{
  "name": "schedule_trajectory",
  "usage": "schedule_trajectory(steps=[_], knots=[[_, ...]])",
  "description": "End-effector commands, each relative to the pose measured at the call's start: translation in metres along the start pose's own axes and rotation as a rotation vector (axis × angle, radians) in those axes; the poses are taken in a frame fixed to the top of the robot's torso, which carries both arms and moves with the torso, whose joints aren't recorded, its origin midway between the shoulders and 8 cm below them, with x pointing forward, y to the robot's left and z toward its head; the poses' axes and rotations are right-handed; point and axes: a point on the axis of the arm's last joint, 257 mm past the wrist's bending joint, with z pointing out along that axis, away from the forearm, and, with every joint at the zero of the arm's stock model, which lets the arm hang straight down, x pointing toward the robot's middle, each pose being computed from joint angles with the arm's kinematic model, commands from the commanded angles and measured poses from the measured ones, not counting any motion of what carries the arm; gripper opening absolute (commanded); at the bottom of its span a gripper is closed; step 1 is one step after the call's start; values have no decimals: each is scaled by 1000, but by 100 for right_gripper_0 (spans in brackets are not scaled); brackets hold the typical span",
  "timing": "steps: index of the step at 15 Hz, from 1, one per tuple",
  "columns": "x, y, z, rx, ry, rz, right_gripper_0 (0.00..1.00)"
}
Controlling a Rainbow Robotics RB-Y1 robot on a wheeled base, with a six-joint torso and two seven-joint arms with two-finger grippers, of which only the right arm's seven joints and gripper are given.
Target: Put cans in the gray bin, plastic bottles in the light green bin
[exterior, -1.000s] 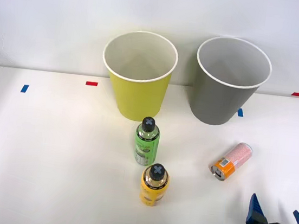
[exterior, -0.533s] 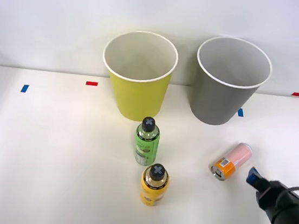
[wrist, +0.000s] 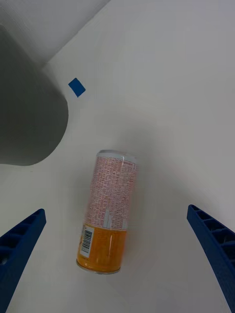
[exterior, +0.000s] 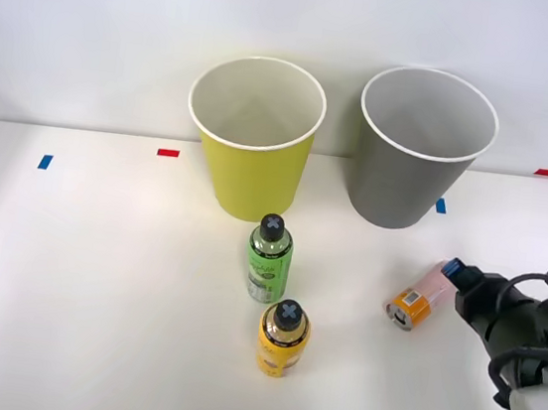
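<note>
Front view puts your right gripper at the table's right side, still well above the table and beside the can, which lies on its side just in front of the gray bin and a little to its right. You are on the can step, at the approach: nothing is gripped yet. From the right wrist view, the can lies between your two blue fingers, which stand wide apart with clear table on both sides of it. The orange band points toward the camera and the silvery far end toward the gray bin, beside a blue tape mark.

Your next move, as I judge it, is to come down until the fingers straddle the pink body around its middle, then close across its width. The can looks slightly skewed against the line of your fingers, so a small wrist turn may help square the grip. It is round and lying down, so it could roll if one finger touches first; aim to meet both sides together.

After that you lift and carry it over the white rim of the gray bin. The green-labelled bottle and yellow-labelled bottle stand upright near the table's middle, in front of the light green bin, waiting for later.
</note>
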Motion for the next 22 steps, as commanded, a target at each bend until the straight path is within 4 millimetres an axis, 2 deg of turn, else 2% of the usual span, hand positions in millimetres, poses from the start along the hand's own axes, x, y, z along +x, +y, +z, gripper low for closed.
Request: schedule_trajectory(steps=[1,6,10,12,15,18,20,22], knots=[[-2,10,7,-16,44,26,100],[-2,13,38,10,132,26,100],[-2,16,48,111,235,39,100],[-3,23,61,128,268,66,100],[0,28,82,174,292,82,100],[12,24,98,237,319,74,100],[12,18,100,285,324,79,100],[13,9,94,341,337,77,100]])
